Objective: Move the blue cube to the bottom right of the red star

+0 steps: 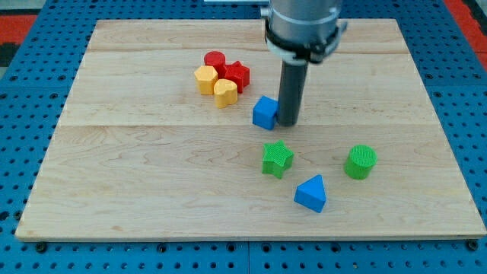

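Observation:
The blue cube [264, 113] sits near the middle of the wooden board, below and to the right of the red star [237, 75]. My tip [288, 122] stands right against the cube's right side. The red star is part of a tight cluster at the upper middle, with a red cylinder [214, 60] at its upper left, a yellow hexagon block [205, 79] at its left and a yellow heart-like block [224, 93] below it.
A green star [277, 159] lies below the cube. A blue triangular block [311, 193] lies further down. A green cylinder [361, 162] is at the lower right. The wooden board [114, 175] rests on a blue pegboard surface.

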